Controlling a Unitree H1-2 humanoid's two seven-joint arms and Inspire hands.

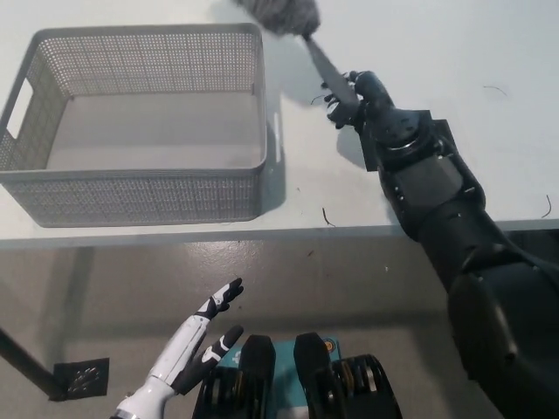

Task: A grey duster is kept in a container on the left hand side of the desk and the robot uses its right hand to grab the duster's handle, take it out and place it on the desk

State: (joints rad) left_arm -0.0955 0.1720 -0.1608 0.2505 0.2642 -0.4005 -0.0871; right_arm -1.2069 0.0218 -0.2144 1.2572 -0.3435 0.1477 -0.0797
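The grey duster [281, 13] is out of the container [140, 188], its fluffy head cut off by the far edge of the view, right of the container's far right corner. Its handle [325, 65] slants down into the black right hand [354, 96], whose fingers grip it above the white tabletop [489, 157]. The white left hand [196, 336] rests low at the near left, fingers spread.
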